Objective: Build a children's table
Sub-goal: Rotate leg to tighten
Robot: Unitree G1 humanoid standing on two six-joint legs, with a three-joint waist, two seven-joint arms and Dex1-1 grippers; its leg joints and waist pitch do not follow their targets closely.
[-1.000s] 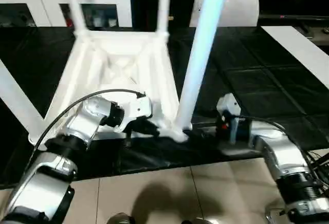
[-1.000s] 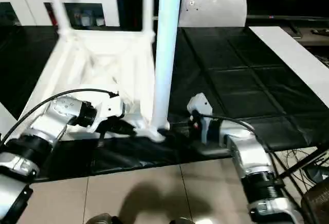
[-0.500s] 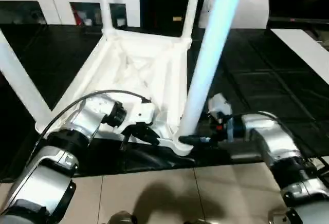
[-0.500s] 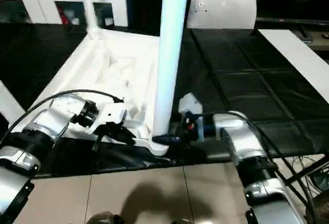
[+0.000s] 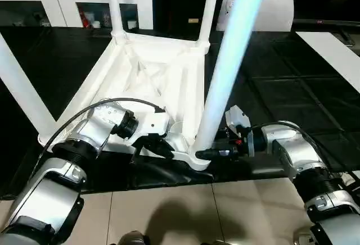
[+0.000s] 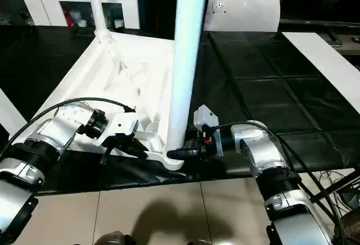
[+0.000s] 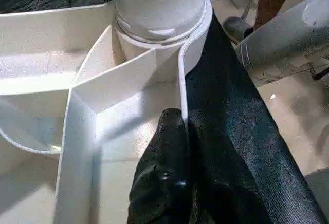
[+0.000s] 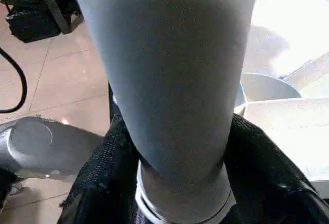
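Right gripper (image 6: pixel 179 153) clasps the near-right leg (image 5: pixel 228 71) at its socket while the left gripper (image 7: pixel 186 126) pinches the tabletop (image 5: pixel 152 73) rim (all four legs stand up; only seating seems left).

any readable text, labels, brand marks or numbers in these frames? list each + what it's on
None readable.
White pillow-like block: small dark round mark near a corner, no letters legible.
White cabinet shelves: coloured items, too blurred to read.
White ribbed plastic tabletop and white tapered legs: no markings visible.

I saw black mat (image 6: pixel 270 96) | white pillow-like block (image 6: pixel 243 10) at its far edge | white plank (image 6: pixel 332 59) along its right side | cabinets (image 5: pixel 62 3) behind it
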